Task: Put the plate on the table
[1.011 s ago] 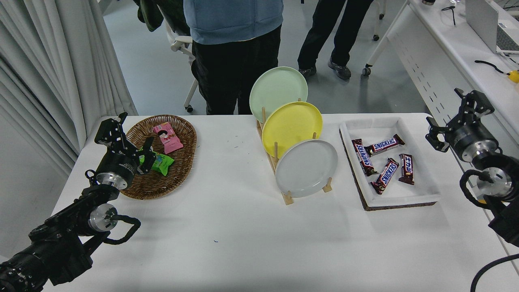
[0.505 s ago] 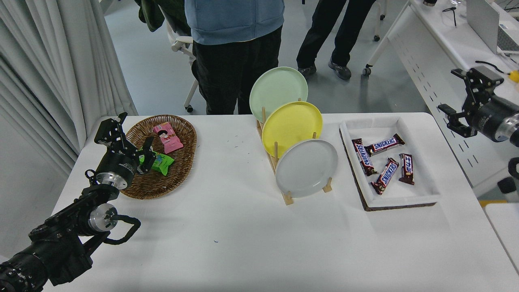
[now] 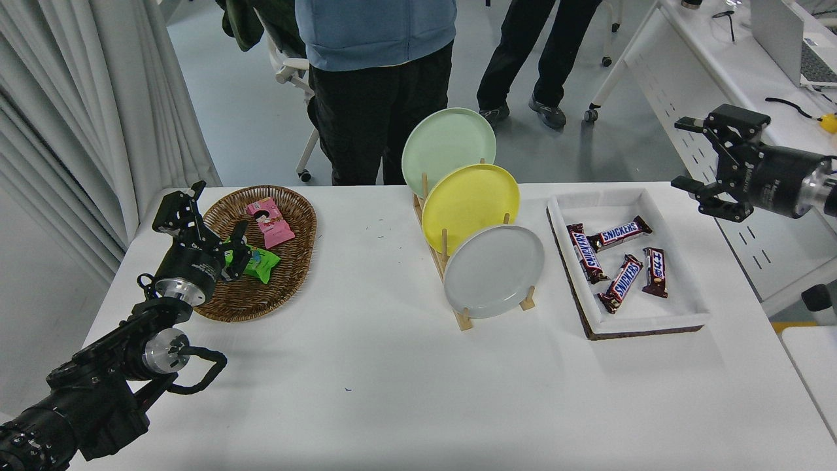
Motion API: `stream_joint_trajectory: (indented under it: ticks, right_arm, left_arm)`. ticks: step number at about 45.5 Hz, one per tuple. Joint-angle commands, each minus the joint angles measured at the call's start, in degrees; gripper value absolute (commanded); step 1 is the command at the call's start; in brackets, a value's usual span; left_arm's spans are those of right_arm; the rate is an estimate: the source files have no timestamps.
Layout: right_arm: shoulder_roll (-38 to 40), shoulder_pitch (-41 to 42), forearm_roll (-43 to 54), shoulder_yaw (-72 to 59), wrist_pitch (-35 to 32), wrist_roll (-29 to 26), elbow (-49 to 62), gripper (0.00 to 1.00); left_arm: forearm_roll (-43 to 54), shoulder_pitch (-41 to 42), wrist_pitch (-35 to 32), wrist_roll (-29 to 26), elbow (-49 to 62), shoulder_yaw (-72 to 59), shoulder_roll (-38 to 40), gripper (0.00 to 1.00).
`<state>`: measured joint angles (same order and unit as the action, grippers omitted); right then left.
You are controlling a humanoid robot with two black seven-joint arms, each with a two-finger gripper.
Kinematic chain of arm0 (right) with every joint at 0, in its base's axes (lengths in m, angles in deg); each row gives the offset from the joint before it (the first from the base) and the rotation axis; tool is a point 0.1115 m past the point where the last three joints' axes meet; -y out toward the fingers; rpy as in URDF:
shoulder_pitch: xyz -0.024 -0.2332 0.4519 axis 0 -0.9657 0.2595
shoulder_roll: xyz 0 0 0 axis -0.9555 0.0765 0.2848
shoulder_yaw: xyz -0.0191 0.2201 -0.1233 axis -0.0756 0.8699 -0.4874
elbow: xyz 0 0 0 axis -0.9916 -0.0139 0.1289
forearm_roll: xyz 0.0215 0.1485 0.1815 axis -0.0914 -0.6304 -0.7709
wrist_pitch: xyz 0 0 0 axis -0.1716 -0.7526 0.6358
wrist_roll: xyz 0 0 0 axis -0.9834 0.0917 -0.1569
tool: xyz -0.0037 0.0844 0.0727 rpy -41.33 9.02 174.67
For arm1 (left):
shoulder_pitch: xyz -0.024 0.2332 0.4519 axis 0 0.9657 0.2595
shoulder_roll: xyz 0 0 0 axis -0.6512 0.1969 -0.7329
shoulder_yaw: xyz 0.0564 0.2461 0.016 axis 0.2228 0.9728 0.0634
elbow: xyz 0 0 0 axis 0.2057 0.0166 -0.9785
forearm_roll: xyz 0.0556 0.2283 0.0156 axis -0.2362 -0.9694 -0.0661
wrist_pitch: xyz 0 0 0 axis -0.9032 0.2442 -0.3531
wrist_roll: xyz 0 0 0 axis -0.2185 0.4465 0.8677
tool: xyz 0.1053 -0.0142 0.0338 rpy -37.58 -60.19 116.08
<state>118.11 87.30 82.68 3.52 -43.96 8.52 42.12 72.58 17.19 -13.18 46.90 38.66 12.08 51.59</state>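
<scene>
The light-grey plate (image 3: 494, 271) stands on edge in the front slot of a wooden rack (image 3: 464, 318) at the middle of the white table (image 3: 405, 392). A yellow plate (image 3: 471, 206) and a pale green plate (image 3: 448, 150) stand behind it in the same rack. My right gripper (image 3: 686, 154) is open and empty, high at the right edge, above the table's far right corner and well right of the plates. My left gripper (image 3: 212, 219) is open and parked at the lower left, over a wicker basket.
The wicker basket (image 3: 288, 261) holds pink and green snack packets. A white tray (image 3: 686, 307) with several Snickers bars lies right of the rack. Two people stand at the far side. A white perforated desk (image 3: 719, 85) with a laptop is at the right.
My right gripper has risen from the table's right edge and swung left and up, turning to point left towards the plates. The left arm and the plates have not moved.
</scene>
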Motion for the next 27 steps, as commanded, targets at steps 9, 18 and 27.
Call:
stream_joint_trajectory:
  ticks: [9,18,27]
  right_arm:
    - [-0.61,3.15,-4.03,-2.73,12.56,-0.15,-5.42,1.00]
    - [-0.87,3.24,-10.36,-4.93,14.77,-0.24,-12.63,1.00]
    - [-1.74,2.89,-19.76,-9.23,21.70,-0.41,-16.24,1.00]
  left_arm:
    - [0.00,-0.08,0.00,0.00,0.00,0.00,-0.02,1.00]
    - [0.00,0.01,0.00,0.00,0.00,0.00,-0.02,1.00]
    - [0.00,0.01,0.00,0.00,0.00,0.00,-0.02,1.00]
